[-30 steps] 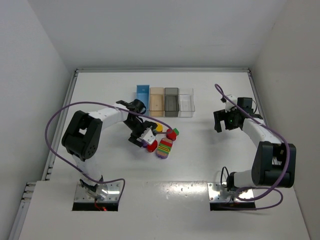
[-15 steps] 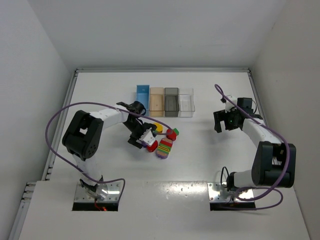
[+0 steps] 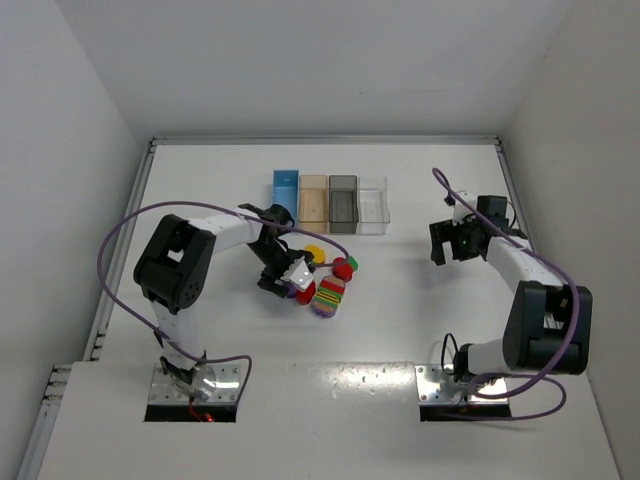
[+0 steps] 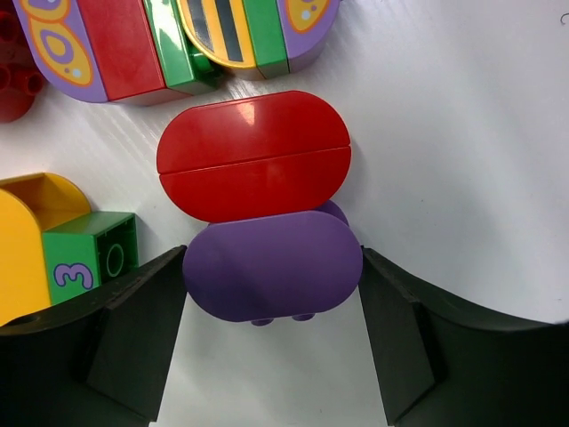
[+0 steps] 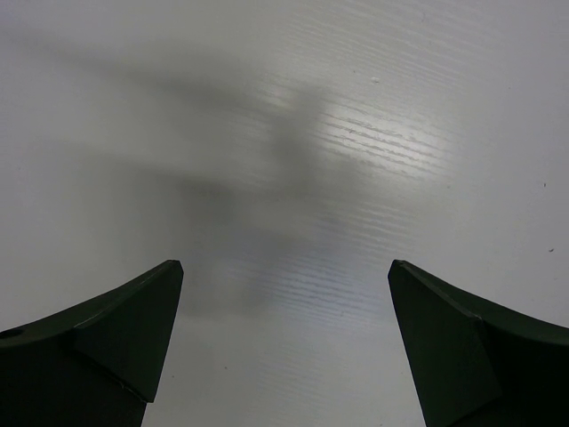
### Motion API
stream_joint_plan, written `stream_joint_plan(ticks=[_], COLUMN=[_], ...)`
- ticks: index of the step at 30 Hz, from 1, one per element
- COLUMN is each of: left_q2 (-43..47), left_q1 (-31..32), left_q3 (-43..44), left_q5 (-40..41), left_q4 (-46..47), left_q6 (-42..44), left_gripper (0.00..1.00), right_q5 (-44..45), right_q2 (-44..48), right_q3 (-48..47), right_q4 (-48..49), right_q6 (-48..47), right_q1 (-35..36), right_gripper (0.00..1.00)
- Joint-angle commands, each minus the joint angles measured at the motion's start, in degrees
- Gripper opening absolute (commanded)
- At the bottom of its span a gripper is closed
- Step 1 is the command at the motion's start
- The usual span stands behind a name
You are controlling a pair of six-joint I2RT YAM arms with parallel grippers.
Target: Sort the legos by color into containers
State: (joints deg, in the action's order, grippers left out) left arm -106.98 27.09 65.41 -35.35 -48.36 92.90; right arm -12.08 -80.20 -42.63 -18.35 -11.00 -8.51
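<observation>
My left gripper (image 3: 289, 277) (image 4: 273, 294) is down on the table among the legos, its jaws closed against both sides of a rounded purple lego (image 4: 271, 262). A red rounded lego (image 4: 253, 156) is stuck to the purple one's far side. A yellow and green lego (image 4: 84, 258) lies to its left and a multicoloured clump (image 4: 178, 40) lies beyond. In the top view the clump (image 3: 328, 295), a yellow lego (image 3: 315, 253) and a red lego (image 3: 343, 268) lie by the gripper. The blue (image 3: 286, 186), tan (image 3: 313, 204), dark grey (image 3: 343, 204) and clear (image 3: 373, 206) containers stand in a row behind. My right gripper (image 3: 452, 246) (image 5: 284, 276) is open and empty.
The right gripper hovers over bare white table at the right, far from the legos. White walls close in the table at the back and both sides. A raised rail runs along the table's left edge (image 3: 125, 240).
The left arm's upper links have swung slightly while its gripper stayed at the purple lego. The right gripper has barely moved.
</observation>
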Motion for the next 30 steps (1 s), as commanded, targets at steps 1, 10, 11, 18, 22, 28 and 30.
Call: stream_joint_plan(ticks=[1,10,11,18,22,28,30], left_q2=[-0.3,0.8,0.8,1.3,2.5,9.4,15.6], left_q1=[0.4,0.9,0.9,2.0,2.5,2.5,2.5], left_q3=[1.4,1.9,1.9,1.3,0.8,-3.5,-7.6], left_q5=[-2.4,-4.2,-4.8,-4.3,-4.3,-6.5,-6.5], left_q4=[-0.3,0.2,0.2,1.4,2.7,8.6,12.8], left_q6=[-0.6,-5.8,-6.6,-10.2,-14.0,-25.7,-31.6], left_gripper=[0.80,0.79,0.80,0.59,0.34,0.17,0.17], right_q5=[0.1,0.1,0.1,0.1,-1.5,-8.1,-12.0], right_q2=[-0.2,-1.8,-2.4,-2.4,-1.9,-0.8,-0.8], right_q3=[0.0,-1.0,-1.0,-1.6,-1.6,-5.2,-6.8], right_q4=[2.3,2.3,2.3,2.8,2.3,-0.6,-0.6], right_q6=[-0.8,-0.8,-0.8,-0.8,-0.1,4.2,7.0], right_q1=[-0.3,-0.3,-0.3,0.3,0.3,2.0,4.0], right_gripper=[0.99,0.99,0.99,0.99,0.99,0.98,0.96])
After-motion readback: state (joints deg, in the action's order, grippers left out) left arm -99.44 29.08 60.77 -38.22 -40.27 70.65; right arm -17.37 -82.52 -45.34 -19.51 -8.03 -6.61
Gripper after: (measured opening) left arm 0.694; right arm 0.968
